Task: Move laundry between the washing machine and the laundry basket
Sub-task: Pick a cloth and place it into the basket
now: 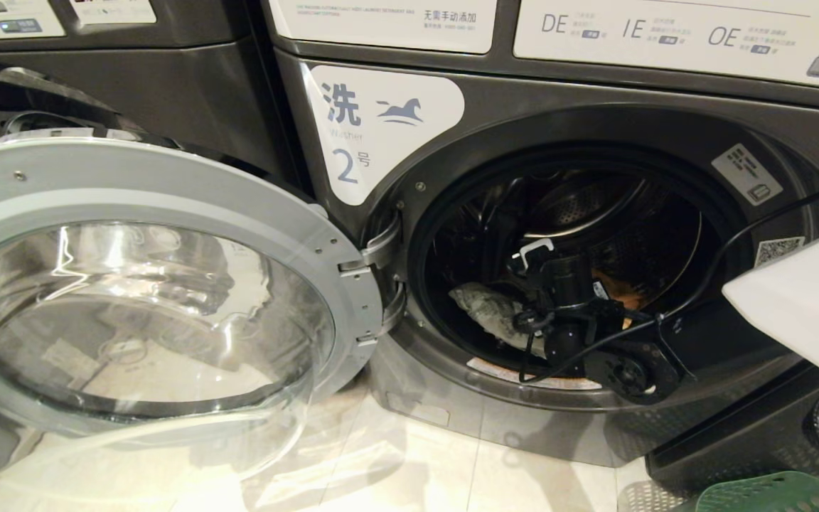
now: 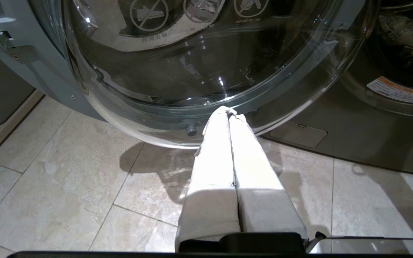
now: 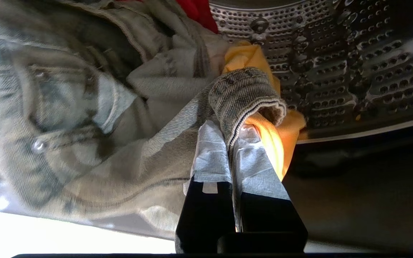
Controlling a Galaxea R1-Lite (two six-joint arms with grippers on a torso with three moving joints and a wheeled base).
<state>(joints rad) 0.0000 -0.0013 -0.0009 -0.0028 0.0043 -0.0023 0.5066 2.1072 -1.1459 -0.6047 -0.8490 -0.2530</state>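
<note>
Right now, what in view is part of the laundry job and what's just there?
Job:
- washing machine, door open
- denim garment, pinched by right gripper
- yellow cloth
- green basket

Bystanders:
- neighbouring machine
- left gripper, shut, empty
- floor tiles

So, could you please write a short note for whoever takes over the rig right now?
Right gripper: inside the drum of the washing machine, shut on the denim garment at a thick hem; an orange cloth lies against it.
Left gripper: shut, empty, parked low by the open door.
Laundry basket: green, on the floor at the lower right, only its rim in view.
Done: door open, garment gripped.
Left: pull the denim out, drop it in the basket, then fetch the orange and red pieces.
</note>
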